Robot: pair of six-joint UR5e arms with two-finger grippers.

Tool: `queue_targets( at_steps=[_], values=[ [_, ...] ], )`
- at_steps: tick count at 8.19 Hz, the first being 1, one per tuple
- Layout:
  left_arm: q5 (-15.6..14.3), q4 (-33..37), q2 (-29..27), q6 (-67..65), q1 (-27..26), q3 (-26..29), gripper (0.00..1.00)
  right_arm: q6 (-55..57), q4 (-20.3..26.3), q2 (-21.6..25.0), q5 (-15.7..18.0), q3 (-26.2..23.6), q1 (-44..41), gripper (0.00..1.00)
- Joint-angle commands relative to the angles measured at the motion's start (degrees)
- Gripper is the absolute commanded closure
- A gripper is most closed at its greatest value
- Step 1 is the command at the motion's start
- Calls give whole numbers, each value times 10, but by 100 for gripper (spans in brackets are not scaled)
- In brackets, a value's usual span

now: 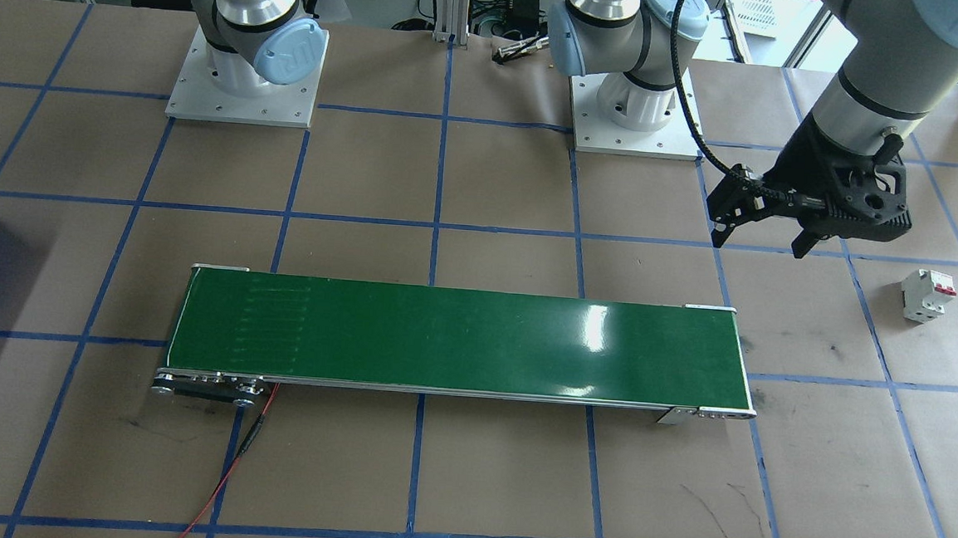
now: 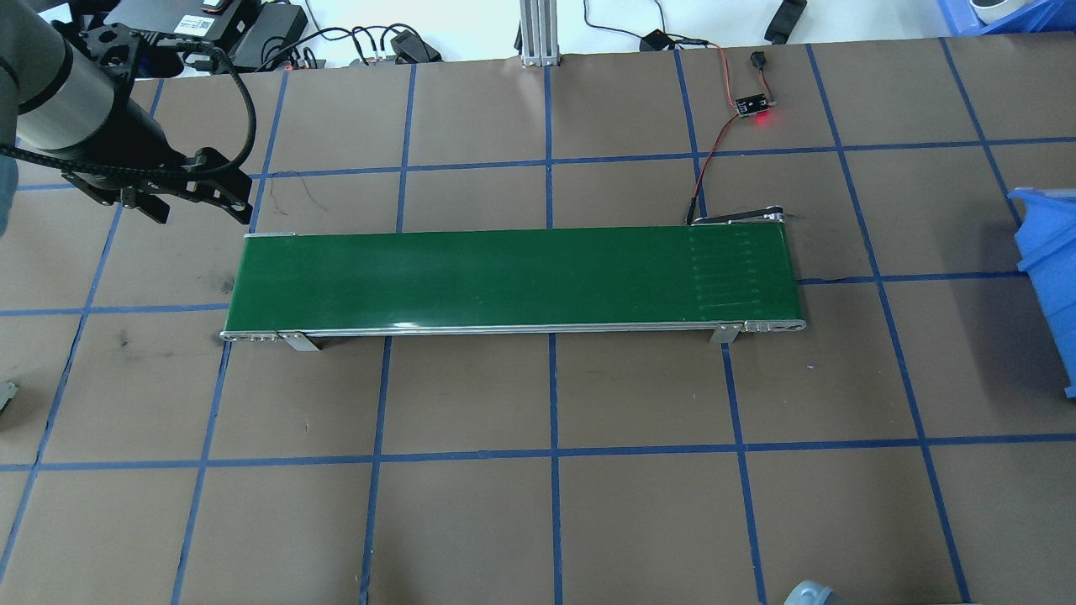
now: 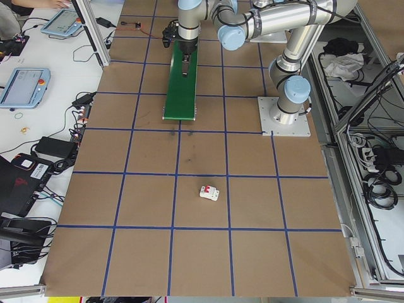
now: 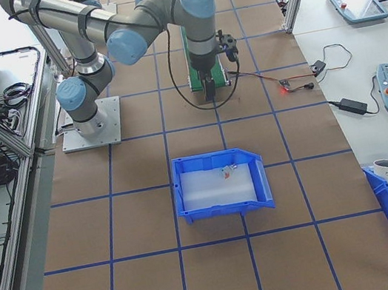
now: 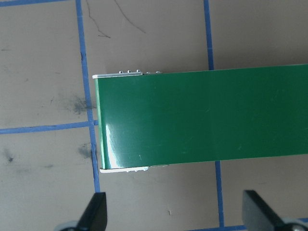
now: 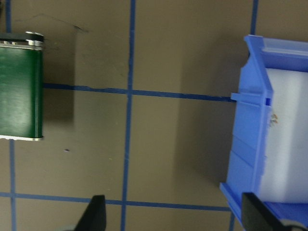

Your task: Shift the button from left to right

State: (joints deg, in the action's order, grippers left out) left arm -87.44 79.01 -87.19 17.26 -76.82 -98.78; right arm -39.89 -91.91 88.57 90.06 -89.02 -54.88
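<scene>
1. The button [image 4: 227, 172] is not at the conveyor's [image 2: 504, 273] left end. It shows only as a small speck in the side view, lying inside the blue bin [image 4: 191, 213], which sits on the table [image 2: 588, 504] well beyond the conveyor's right end.
2. The jaws of the left arm [image 1: 873, 77] are spread wide with nothing between them. They hang just off the conveyor's left end. Its wrist view shows both fingers [image 5: 96, 211] apart over bare paper.
3. The jaws of the right arm [image 4: 200, 31] are also spread and empty. They hover off the conveyor's right end, with the bin's wall in their own camera.
4. So the button lies across the whole conveyor from the left jaws and just past the right jaws. The right arm is clearly the nearer.
5. You cannot read the button's long axis; it is too small in every view.
6. Beyond the conveyor's left end only the white breaker [image 1: 926, 295] remains, so I judge the transfer is already made.
</scene>
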Motion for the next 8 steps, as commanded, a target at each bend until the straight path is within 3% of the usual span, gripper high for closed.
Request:
queue_targets(
  at_steps=[1,2,4,6,7,8],
  values=[
    [32,0,4,0,-17,0,0,192,25,23,-1,1,-202,0],
    [30,1,4,0,-18,0,0,285,26,25,0,1,-268,0],
    [30,1,4,0,-18,0,0,366,-4,17,0,2,-345,0],
    [25,1,4,3,-18,1,0,369,-26,13,-1,2,-345,0],
    [-7,-1,4,3,-18,0,0,370,-34,-4,-1,3,-345,0],
    [-1,-1,4,1,-18,0,0,369,-69,-19,-1,3,-345,0]
  ],
)
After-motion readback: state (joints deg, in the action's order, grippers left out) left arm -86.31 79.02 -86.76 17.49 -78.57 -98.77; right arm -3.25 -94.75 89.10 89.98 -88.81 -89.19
